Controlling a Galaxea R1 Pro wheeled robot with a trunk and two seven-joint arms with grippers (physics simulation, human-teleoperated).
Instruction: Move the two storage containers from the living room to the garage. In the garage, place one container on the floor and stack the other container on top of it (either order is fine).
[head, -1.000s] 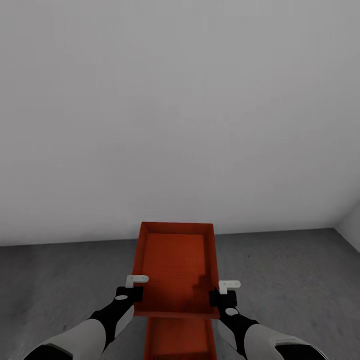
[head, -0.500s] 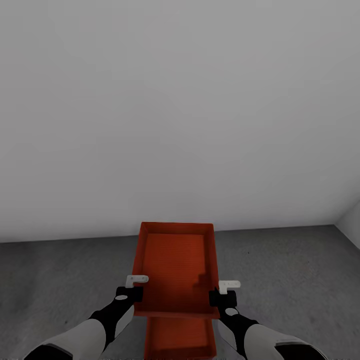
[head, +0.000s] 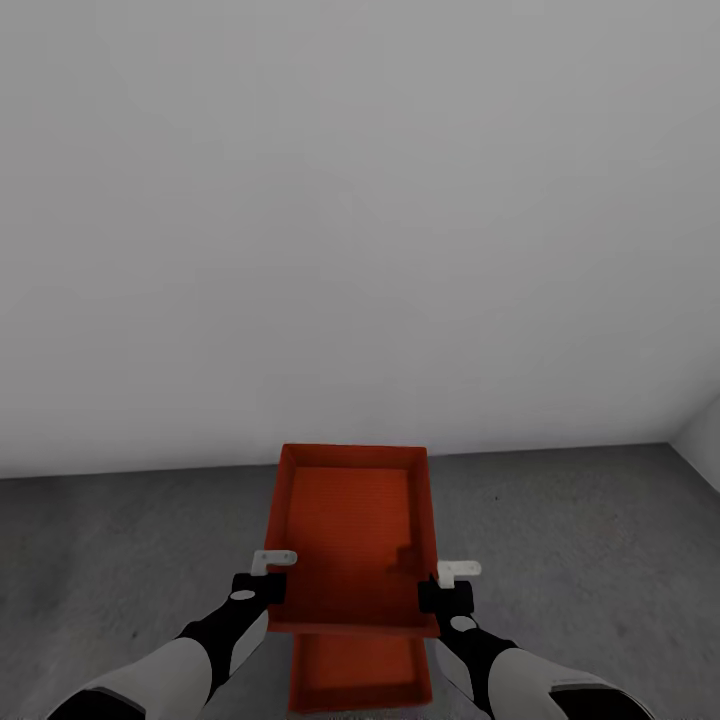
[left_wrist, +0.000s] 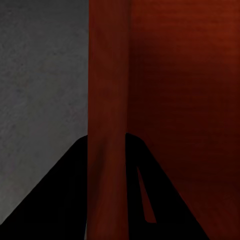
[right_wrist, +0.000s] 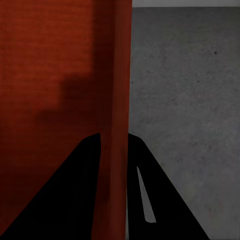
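Both pincers (head: 272, 572) (head: 447, 585) pinch upper container (head: 350, 520) walls; lower container (head: 355, 675) underneath.

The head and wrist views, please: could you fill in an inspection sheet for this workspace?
Surface: dark grey mottled floor, bare where visible.
Job's things: upper container held up by both side walls; lower container on the floor beneath it, partly hidden.
Clutter: nothing seen.
Grippers: left gripper shut on the upper container's left wall; right gripper shut on its right wall.
Cables: nothing seen.
Surroundings: plain pale grey wall ahead, with a corner at far right.
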